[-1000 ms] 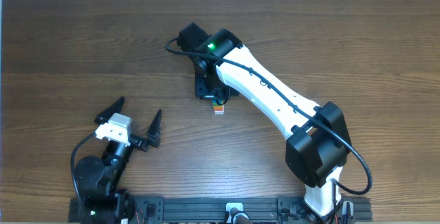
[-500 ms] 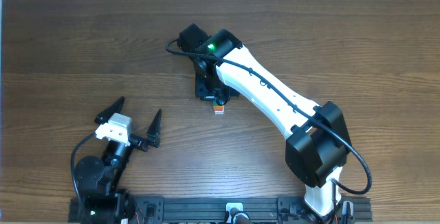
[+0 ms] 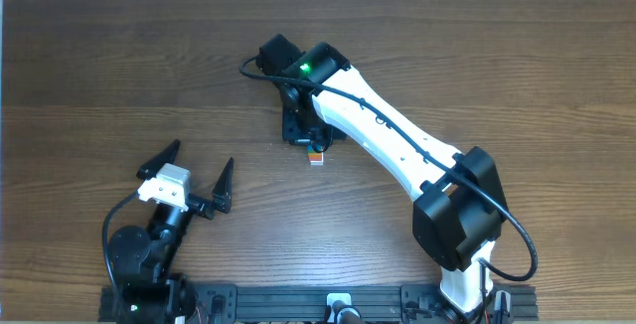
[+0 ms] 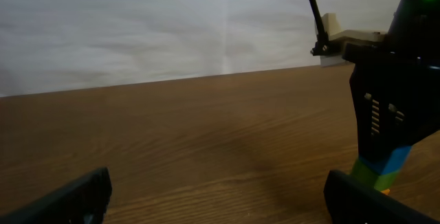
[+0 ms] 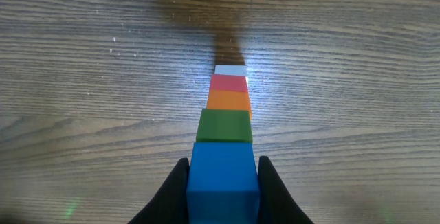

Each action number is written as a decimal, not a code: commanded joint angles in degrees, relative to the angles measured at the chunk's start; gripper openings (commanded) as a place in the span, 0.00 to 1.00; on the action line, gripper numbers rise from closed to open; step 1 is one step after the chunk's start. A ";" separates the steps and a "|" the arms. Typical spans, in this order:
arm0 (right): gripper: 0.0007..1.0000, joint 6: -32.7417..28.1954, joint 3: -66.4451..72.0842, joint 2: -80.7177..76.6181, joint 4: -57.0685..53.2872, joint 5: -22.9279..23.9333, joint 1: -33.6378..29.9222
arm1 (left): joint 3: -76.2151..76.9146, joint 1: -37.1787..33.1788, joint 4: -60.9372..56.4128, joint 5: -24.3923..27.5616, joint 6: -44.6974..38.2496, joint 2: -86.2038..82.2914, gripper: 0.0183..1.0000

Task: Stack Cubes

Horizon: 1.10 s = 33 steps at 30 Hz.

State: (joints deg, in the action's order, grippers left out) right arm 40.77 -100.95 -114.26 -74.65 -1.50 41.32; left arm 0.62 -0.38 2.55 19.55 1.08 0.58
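A tower of cubes stands mid-table: white at the bottom, then red, orange, green and blue on top. My right gripper is directly above it, shut on the blue cube, with a finger pressed against each side. In the top view the right gripper hides most of the tower. The left wrist view has the tower under the black right gripper. My left gripper sits open, raised at the near left, well apart from the tower.
The brown wooden table is bare around the tower. A white wall rises behind the table's far edge. The right arm's white link stretches diagonally from its base at the bottom right.
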 commanded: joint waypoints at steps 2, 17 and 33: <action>0.01 0.76 0.57 0.76 0.31 0.70 0.42 | -0.28 0.17 0.07 0.55 -0.26 -0.31 1.00; 0.10 0.76 0.59 0.72 0.33 0.72 0.42 | -0.28 0.17 0.07 0.55 -0.26 -0.31 1.00; 0.27 0.76 0.92 0.72 0.52 0.70 0.42 | -0.28 0.17 0.07 0.55 -0.26 -0.31 1.00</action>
State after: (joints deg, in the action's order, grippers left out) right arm 41.25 -100.95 -114.26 -74.46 -1.48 41.32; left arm 0.62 -0.38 2.55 19.57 1.08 0.58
